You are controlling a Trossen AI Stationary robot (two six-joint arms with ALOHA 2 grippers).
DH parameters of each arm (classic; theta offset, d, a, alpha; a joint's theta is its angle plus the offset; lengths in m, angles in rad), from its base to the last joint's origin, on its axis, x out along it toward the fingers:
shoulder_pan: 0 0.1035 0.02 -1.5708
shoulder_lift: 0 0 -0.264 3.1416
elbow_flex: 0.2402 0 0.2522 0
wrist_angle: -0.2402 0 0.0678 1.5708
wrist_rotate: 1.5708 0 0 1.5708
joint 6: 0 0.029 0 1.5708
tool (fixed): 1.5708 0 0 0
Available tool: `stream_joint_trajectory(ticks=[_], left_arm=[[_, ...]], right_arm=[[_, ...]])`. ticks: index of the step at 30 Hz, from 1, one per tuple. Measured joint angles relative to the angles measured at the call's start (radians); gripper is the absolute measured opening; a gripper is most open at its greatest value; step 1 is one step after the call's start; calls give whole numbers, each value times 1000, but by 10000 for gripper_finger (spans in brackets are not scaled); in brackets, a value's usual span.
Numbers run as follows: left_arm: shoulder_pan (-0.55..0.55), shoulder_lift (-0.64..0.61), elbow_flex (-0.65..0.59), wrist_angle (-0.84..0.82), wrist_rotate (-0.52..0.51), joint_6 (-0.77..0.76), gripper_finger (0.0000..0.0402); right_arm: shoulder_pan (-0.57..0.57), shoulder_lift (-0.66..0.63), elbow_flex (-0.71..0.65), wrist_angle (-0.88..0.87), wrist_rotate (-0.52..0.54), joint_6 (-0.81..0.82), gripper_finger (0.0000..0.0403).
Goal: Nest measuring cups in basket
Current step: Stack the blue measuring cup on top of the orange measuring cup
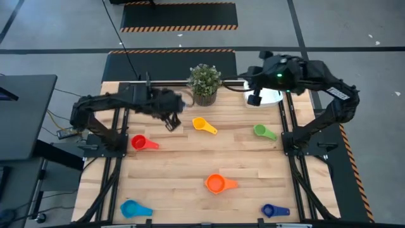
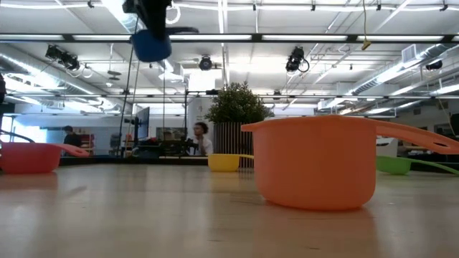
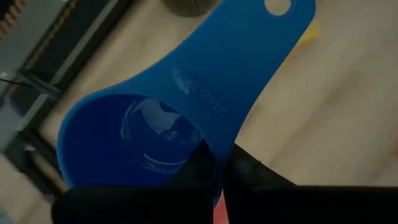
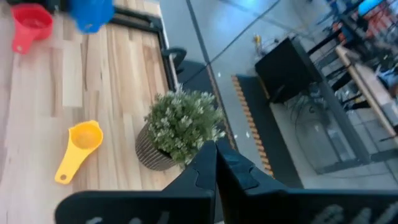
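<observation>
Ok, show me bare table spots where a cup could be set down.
Bare wood lies between the red cup and orange cup, and between orange and green cup. It is crowded at the far edge around the plant, under both grippers.

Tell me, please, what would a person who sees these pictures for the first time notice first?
Probably the blue measuring cup held up off the table by the left gripper, near the potted plant at the far edge. Next, the bright cups scattered over the wooden table: the yellow one lies nearest the middle. The right gripper hovers shut beside the plant, over something white.
</observation>
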Motion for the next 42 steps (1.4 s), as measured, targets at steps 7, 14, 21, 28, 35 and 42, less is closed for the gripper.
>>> stream_joint_trajectory(ticks=[7, 14, 21, 28, 35, 42], left_arm=[[-220, 21, -26, 39, -1, -266, 12], [-325, 141, -27, 137, 35, -379, 12], [-345, 232, -27, 330, 98, -445, 12], [-366, 288, -27, 531, 107, -332, 12], [-381, 320, -29, 652, 188, -261, 12], [-402, 372, -27, 810, 239, -194, 12]], right_arm=[[87, -1, 133, -60, 13, -3, 7], [149, -9, 180, -199, 13, -1, 7], [200, -33, 180, -264, 4, 10, 7], [211, -76, 180, -282, -129, 106, 7], [211, -116, 180, -282, -143, 192, 7], [211, -126, 180, -284, -143, 262, 7]])
